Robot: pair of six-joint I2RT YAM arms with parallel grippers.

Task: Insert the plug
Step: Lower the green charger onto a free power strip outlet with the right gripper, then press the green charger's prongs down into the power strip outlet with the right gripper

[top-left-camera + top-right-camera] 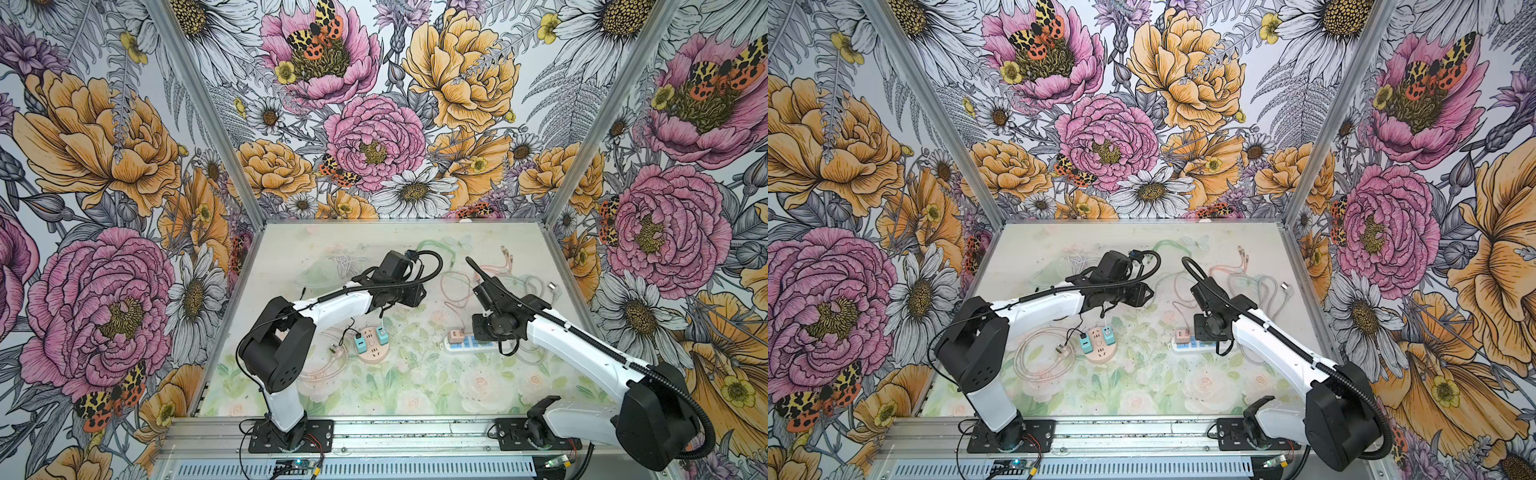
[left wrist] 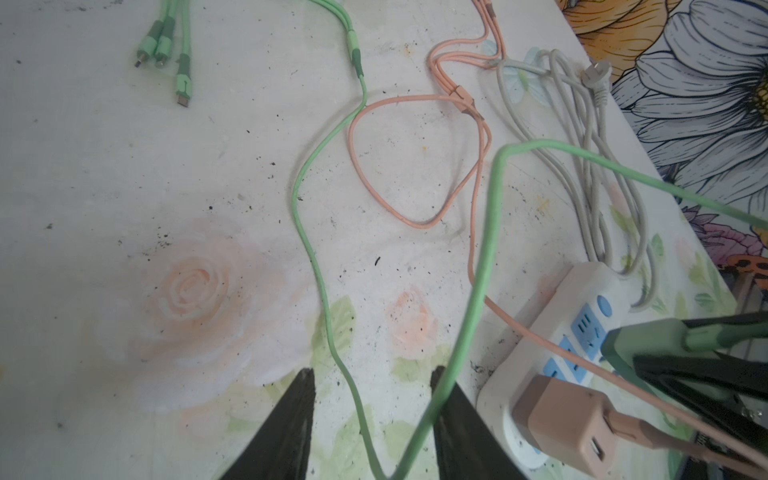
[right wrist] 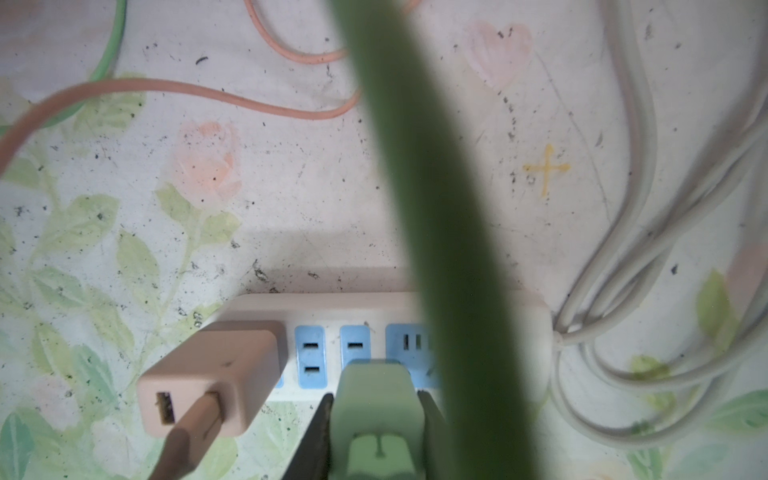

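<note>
The right tool (image 3: 376,405) is pinching the green plug (image 3: 374,382). The plug sits right over the strip (image 3: 324,305), at the edge nearest the tool, on top of a pair of blue holes (image 3: 355,345). I cannot tell if its pins are in. One free pair of blue holes lies between it and the pink plug (image 3: 212,374), which is stuck in the strip's end. The green cable (image 3: 436,208) hangs across the strip. At the strip's other end a grey cord (image 3: 623,249) lies in loops, near the table (image 2: 124,166) edge and the wall (image 2: 685,83). Past the strip's far side the table is bare but for a pink and a green cable (image 3: 208,89). The left tool (image 2: 372,372) is spread wide, away from the strip, with the green cable running loose between its fingers.
</note>
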